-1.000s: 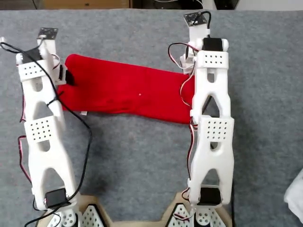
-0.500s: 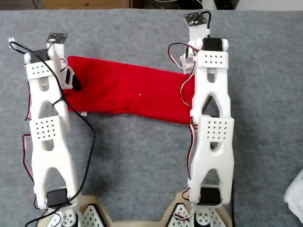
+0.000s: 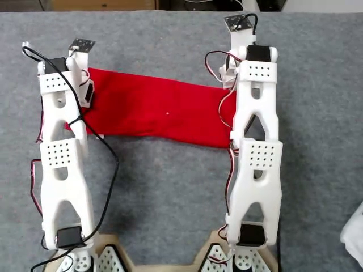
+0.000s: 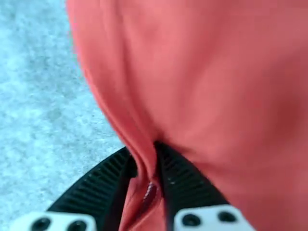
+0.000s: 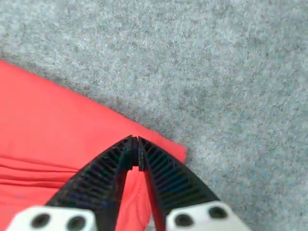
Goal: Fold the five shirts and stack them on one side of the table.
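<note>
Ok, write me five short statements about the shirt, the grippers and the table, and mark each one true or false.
1. The left gripper is shut on a fold of the red shirt. True.
2. The red shirt is spread out flat with both sleeves showing. False: it lies as a long band between the two arms.
3. The right gripper is wide open over bare table. False: its jaws are together at a corner of the shirt.
4. The table has a gray covering. True.
5. A white cloth lies on the red shirt. False: the white cloth is at the table's right edge, apart from the shirt.
</note>
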Controlling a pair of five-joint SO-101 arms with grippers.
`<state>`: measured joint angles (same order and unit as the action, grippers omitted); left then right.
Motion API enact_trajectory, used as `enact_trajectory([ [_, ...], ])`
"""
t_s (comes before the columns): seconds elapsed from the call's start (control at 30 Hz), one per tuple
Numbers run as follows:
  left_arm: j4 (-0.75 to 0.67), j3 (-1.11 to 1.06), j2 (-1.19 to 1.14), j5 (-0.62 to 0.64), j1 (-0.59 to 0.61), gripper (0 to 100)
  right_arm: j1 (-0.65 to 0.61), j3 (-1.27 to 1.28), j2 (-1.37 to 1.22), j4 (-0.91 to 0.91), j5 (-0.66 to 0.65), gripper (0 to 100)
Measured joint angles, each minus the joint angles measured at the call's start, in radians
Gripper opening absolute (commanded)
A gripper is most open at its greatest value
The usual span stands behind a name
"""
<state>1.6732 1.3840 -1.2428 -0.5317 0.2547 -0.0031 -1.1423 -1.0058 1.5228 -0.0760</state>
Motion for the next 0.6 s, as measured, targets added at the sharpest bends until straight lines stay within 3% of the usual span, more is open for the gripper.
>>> enact_trajectory([
  [0.27, -0.049, 0.157, -0.005, 0.031, 0.011, 2, 0.000, 0.000, 0.000, 0.000, 0.000, 0.5],
  [0.37, -0.049, 0.219, 0.017, 0.032, 0.003, 2, 0.003, -0.005, 0.000, 0.000, -0.072, 0.5],
  [0.6, 0.029, 0.226, 0.190, 0.032, -0.143, 2, 0.155, -0.137, 0.000, 0.018, -0.190, 0.5],
])
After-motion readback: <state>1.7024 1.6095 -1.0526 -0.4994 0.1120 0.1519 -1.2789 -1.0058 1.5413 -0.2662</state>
